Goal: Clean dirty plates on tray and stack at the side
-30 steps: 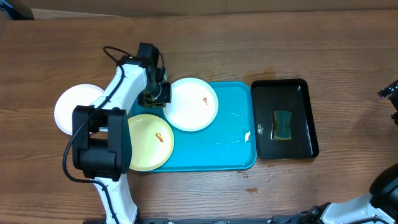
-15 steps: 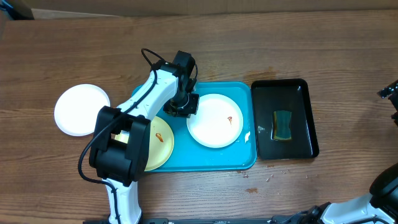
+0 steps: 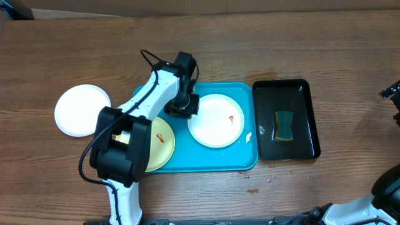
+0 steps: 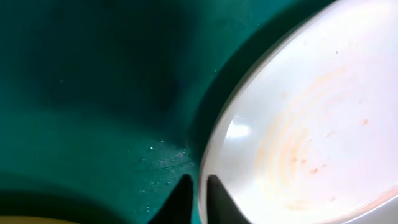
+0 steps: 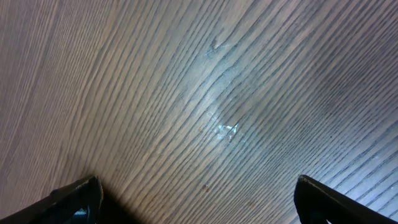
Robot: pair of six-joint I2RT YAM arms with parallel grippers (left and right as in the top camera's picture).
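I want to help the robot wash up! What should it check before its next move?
1. Round white smeared plate lies flat in the bright cyan plastic tray: ok.
2. Left end effector straddles that plate's rim; firm grip: cannot tell.
3. Right end effector open over the wooden table: ok.
4. Green sponge-like block waits in the black tray: ok.
5. Orange smear wiped off: not ok.
6. Plain white plate at the side, ready for stacking: ok.
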